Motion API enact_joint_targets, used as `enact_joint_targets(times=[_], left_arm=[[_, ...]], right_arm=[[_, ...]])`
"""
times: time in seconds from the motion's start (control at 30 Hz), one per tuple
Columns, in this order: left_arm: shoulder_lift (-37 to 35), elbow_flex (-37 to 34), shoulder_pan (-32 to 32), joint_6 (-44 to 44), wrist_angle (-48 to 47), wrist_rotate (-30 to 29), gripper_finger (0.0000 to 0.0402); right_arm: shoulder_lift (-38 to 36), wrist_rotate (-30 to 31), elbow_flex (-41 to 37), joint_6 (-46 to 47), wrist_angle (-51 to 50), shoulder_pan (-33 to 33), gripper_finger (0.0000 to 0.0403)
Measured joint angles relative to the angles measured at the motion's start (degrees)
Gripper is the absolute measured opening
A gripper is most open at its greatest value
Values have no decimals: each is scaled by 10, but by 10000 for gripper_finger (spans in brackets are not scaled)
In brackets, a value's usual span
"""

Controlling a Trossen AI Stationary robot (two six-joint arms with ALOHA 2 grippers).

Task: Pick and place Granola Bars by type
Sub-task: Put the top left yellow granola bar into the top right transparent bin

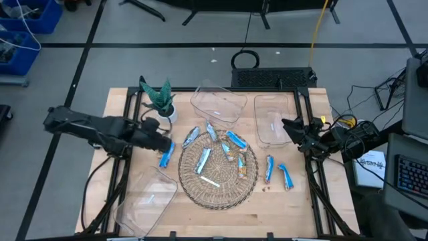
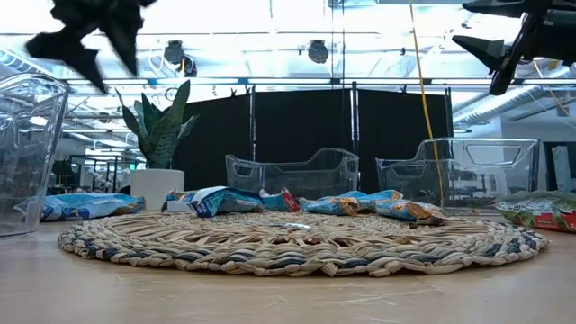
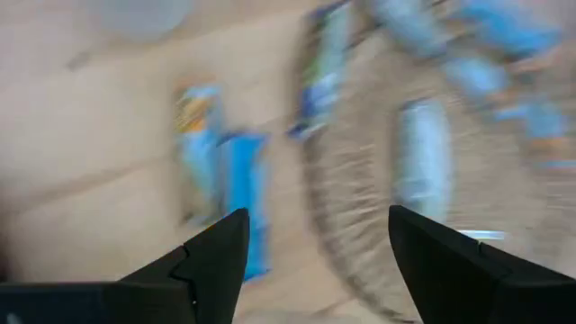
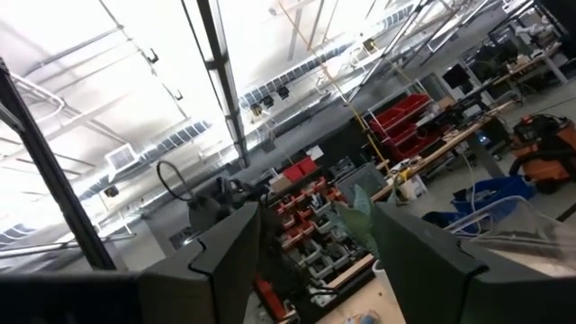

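Note:
Several wrapped granola bars, mostly blue, lie on a round woven mat (image 1: 218,184). Two blue bars rest flat on the wood just left of the mat; in the left wrist view these bars show ahead of the fingers. Two more blue bars (image 1: 269,169) (image 1: 286,177) lie right of the mat. My left gripper (image 1: 164,142) (image 3: 315,261) hovers open above the two left bars, raised off the table (image 2: 90,40). My right gripper (image 1: 289,126) (image 4: 315,243) is open, held high (image 2: 499,49) at the right clear bin.
Clear plastic bins stand at the far centre (image 1: 217,104), far right (image 1: 273,119) and near left (image 1: 144,197). A potted plant (image 1: 159,100) sits by the left arm. A thin white stick (image 1: 209,181) lies on the mat. Bare wood shows along the near edge (image 1: 281,214).

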Motion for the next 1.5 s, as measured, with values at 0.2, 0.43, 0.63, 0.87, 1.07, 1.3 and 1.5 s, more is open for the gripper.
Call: enact_joint_targets(times=[0.2,0.43,0.63,0.87,1.07,1.3,1.5], left_arm=[[75,0,5,-61,-69,-6,299],[154,-27,5,-71,-73,-12,310],[180,-75,5,-118,-51,-12,310],[181,-153,5,-151,32,-9,310],[181,-196,6,-163,86,-16,310],[180,-236,8,-151,191,-23,310],[180,-240,21,-116,207,-25,263]], right_arm=[[0,-16,0,-11,1,0,208],[0,-20,0,-12,2,0,208],[0,-44,0,-12,0,0,208],[0,-44,0,-12,3,0,208],[0,-44,0,-12,18,0,208],[0,-43,3,-12,17,0,208],[0,-42,3,-12,19,0,208]])
